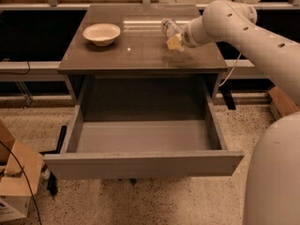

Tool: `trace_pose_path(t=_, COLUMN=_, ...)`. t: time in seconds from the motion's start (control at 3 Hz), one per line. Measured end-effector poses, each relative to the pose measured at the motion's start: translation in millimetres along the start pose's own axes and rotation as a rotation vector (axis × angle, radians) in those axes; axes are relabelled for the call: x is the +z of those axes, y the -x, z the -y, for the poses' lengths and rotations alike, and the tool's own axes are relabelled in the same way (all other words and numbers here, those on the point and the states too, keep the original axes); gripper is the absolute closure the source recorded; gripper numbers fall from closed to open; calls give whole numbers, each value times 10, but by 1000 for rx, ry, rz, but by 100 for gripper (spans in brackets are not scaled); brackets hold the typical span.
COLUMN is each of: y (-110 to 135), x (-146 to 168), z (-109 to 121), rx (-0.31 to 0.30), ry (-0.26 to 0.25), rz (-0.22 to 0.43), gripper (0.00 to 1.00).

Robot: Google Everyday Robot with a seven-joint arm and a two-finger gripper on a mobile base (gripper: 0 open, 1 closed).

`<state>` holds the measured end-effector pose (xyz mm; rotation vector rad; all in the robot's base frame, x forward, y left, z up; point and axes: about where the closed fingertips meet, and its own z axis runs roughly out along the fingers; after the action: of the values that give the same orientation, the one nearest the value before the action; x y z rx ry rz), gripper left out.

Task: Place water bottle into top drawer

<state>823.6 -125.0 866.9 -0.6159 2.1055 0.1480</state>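
Note:
The water bottle (pixel 168 27) is a small clear plastic bottle over the right side of the cabinet top (pixel 140 55), tilted with its cap to the upper left. My gripper (pixel 175 42) comes in from the right on the white arm and is shut on the bottle's lower end, with its yellowish fingers (pixel 174 43) just above the top. The top drawer (pixel 140 165) stands pulled out below and in front, and its smooth grey floor (pixel 140 136) holds nothing.
A cream bowl (pixel 101 33) sits on the left of the cabinet top. A cardboard box (pixel 16 182) stands on the speckled floor at the lower left. My white arm and base (pixel 274 172) fill the right side. Dark shelving runs behind.

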Motion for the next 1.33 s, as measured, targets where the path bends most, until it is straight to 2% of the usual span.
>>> trace_pose_path(t=0.33, y=143, x=-436, z=-111, rx=-52, ry=65, rz=23, gripper=100)
trace_pose_path(t=0.67, y=104, x=-850, z=-436, rx=-139, ry=230, rz=8, gripper=100)
trace_pose_path(t=1.0, y=-240, x=-1212, z=-823, rx=-276, ry=403, rz=-50, gripper=100)
trace_pose_path(t=1.33, y=-863, x=-1533, z=-1170, rx=-383, ry=594, rz=-135, gripper=100)
